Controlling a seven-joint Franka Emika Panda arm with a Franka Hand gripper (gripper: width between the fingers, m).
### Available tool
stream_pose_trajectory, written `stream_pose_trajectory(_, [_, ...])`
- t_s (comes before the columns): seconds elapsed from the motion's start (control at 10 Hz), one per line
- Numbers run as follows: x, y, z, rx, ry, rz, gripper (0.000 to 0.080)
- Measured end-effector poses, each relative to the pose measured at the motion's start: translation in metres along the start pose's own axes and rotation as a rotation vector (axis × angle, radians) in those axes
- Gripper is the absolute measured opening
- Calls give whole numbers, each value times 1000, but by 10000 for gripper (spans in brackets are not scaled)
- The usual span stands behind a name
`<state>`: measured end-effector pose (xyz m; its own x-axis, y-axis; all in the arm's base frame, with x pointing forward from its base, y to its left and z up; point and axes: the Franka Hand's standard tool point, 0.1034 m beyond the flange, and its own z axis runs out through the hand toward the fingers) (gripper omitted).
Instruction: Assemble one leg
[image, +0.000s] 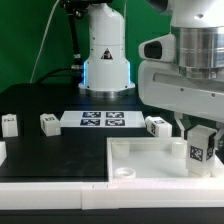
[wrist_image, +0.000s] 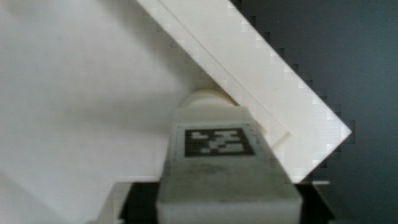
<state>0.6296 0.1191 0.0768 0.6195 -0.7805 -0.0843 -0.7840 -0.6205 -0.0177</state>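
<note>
My gripper is shut on a leg, a white chunky block with a black-and-white tag, held upright over the right end of the large white panel. In the wrist view the leg fills the space between my fingers, its rounded tip pointing at the panel's raised edge near a corner. Three more legs lie on the black table: one at the far left, one left of centre, one beside my gripper.
The marker board lies flat behind the panel. The robot base stands at the back. The panel has a round socket near its front left corner.
</note>
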Motion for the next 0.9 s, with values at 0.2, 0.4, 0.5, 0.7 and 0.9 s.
stream_pose_trajectory(0.2, [-1, -1, 0, 1, -2, 17, 370])
stream_pose_trajectory(0.4, [-2, 0, -1, -9, -11, -127, 505])
stream_pose_trajectory(0.5, [0, -1, -1, -5, -4, -245, 618])
stream_pose_trajectory(0.7, [0, -1, -2, -8, -3, -555, 640])
stream_pose_trajectory(0.9, [-4, -3, -2, -22, 6, -818, 648])
